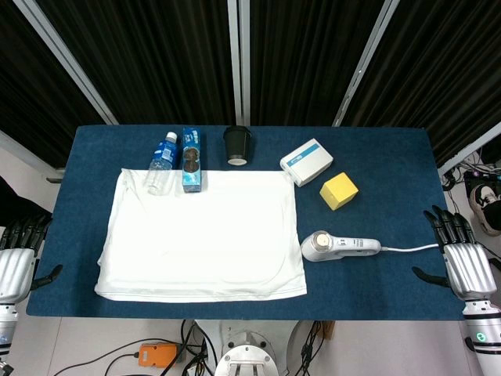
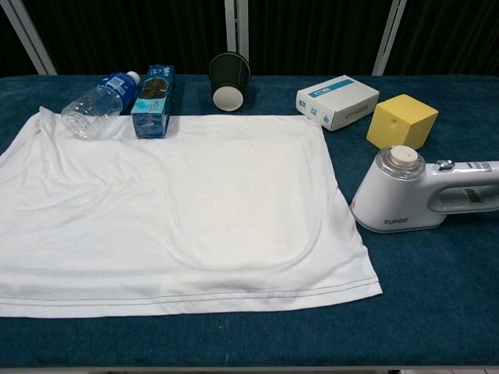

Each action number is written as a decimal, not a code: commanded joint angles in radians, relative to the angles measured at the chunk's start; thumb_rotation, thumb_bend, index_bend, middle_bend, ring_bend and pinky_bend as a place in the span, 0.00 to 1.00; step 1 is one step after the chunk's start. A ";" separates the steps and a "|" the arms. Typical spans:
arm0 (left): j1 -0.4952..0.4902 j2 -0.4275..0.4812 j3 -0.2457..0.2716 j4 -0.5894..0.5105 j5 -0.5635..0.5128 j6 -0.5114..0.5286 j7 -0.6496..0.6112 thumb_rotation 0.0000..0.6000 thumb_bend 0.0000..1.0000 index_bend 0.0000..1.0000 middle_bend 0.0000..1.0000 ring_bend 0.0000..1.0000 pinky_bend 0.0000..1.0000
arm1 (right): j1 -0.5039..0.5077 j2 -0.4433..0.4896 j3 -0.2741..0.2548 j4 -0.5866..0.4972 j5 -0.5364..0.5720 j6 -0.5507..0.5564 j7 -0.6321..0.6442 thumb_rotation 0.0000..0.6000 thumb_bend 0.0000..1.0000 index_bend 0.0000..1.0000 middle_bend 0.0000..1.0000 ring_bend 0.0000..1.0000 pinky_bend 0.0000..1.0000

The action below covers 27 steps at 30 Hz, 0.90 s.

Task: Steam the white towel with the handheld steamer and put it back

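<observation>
Now both hands hang empty off the table: left hand [image 1: 16, 262] at nine o'clock, right hand [image 1: 462, 258] at three, fingers spread. White towel [image 1: 203, 235] lies flat centre-left, handheld steamer [image 1: 338, 246] just beside its three o'clock edge.

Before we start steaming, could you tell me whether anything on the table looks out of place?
Yes: a water bottle lies on its side with its base on the towel's far-left corner, and a dark cup is tipped over behind it.
</observation>
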 commanded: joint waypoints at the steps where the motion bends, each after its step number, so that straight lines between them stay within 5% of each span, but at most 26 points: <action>1: 0.008 -0.002 0.000 -0.005 0.006 0.014 -0.008 1.00 0.15 0.09 0.07 0.00 0.00 | 0.000 0.002 -0.002 -0.004 -0.001 -0.003 -0.002 1.00 0.18 0.00 0.03 0.00 0.04; 8: 0.005 -0.005 0.001 -0.004 0.020 0.013 -0.013 1.00 0.15 0.09 0.07 0.00 0.00 | 0.020 0.011 -0.009 -0.068 -0.002 -0.045 0.000 1.00 0.18 0.01 0.09 0.02 0.06; 27: -0.001 -0.017 0.007 0.040 0.014 -0.020 -0.037 1.00 0.15 0.09 0.07 0.00 0.00 | 0.230 -0.139 0.047 -0.070 0.202 -0.365 -0.313 1.00 0.18 0.44 0.38 0.33 0.07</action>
